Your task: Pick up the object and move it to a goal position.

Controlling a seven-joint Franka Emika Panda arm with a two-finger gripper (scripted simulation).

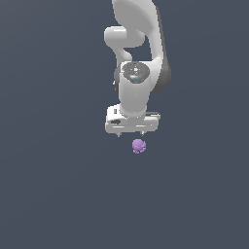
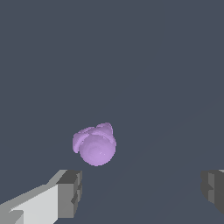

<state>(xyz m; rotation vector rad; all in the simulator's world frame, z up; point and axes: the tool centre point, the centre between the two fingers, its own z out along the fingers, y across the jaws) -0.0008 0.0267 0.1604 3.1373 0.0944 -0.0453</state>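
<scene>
Arm point(image 1: 138, 63) hangs from above, wrist pointing straight down, white hand level. Gripper point(image 1: 130, 134) spread wide, fingers point(image 2: 70, 192) well apart, holding nothing. Blob point(image 1: 138, 146) sits on grey floor point(image 1: 53, 185) just below fingertips, slightly toward exterior view's right of gripper centre, untouched. Blob roundish, lumpy lobes on one side; no clear long axis.

Plain dark slate-grey surface point(image 1: 53, 194), flat and unmarked, filling both views edge to edge with no visible rim or seam. Directly on it, only one small light-purple lumpy object point(image 1: 138, 146), roundish with bumpy lobes at one end, seen closer in the wrist view point(image 2: 95, 144). Whether resting on that surface or just above it: not clear from either view.
</scene>
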